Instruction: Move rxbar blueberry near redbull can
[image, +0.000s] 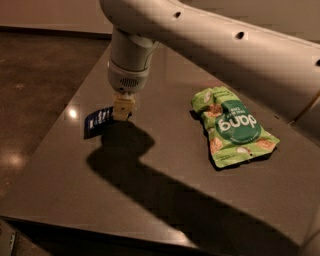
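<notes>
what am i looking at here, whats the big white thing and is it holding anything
The big white thing is a robot arm reaching in from the upper right. A single camera looks down on a dark table. At the arm's tip is the gripper, two small tan fingers shut on one end of the rxbar blueberry, a small dark-blue wrapped bar near the table's left edge. To the right lies a green snack pouch, untouched. No redbull can is in view.
</notes>
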